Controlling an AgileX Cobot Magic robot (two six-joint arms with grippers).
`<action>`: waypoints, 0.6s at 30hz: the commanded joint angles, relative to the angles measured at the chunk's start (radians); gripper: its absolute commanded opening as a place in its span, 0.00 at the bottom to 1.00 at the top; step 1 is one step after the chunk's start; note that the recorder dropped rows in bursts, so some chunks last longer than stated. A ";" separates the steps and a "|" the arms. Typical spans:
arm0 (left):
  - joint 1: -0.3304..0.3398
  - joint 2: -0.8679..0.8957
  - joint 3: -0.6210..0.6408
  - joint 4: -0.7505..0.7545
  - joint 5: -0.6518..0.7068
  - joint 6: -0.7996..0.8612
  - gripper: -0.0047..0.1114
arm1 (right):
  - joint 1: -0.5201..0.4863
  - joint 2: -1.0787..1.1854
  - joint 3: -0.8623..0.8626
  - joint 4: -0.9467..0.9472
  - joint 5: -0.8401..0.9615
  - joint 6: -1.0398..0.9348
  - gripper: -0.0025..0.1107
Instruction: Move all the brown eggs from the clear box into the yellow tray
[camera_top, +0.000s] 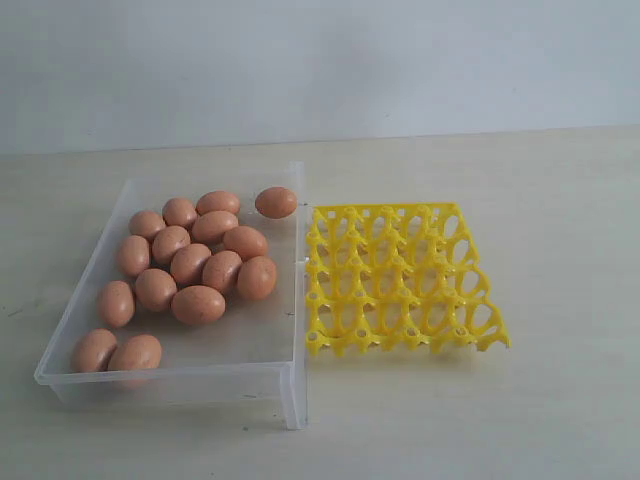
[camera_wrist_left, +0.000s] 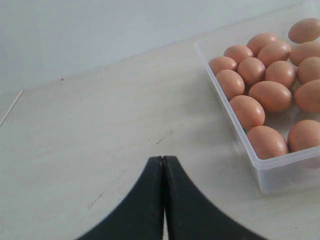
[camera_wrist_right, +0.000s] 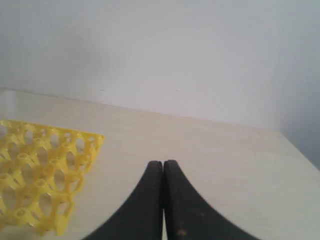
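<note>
Several brown eggs (camera_top: 190, 264) lie in the clear box (camera_top: 290, 392) on the left of the exterior view, most bunched at its far side and two at its near left corner. The yellow tray (camera_top: 398, 278) stands right beside the box with all its cups bare. Neither gripper shows in the exterior view. My left gripper (camera_wrist_left: 163, 159) is shut on nothing, above bare table beside the clear box (camera_wrist_left: 272, 167) and its brown eggs (camera_wrist_left: 270, 95). My right gripper (camera_wrist_right: 163, 163) is shut on nothing, high above the table, away from the yellow tray (camera_wrist_right: 37, 172).
Everything rests on a pale wooden table (camera_top: 500, 420) in front of a plain white wall (camera_top: 320, 60). One egg (camera_top: 276, 202) lies apart from the bunch at the box's far corner nearest the tray.
</note>
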 joint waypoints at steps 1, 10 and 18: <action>-0.002 -0.006 -0.004 0.000 -0.008 -0.006 0.04 | -0.004 -0.005 -0.010 0.115 -0.021 0.108 0.02; -0.002 -0.006 -0.004 0.000 -0.008 -0.006 0.04 | -0.004 0.299 -0.205 0.106 -0.060 0.366 0.02; -0.002 -0.006 -0.004 0.000 -0.008 -0.006 0.04 | -0.004 0.631 -0.409 -0.019 -0.076 0.598 0.02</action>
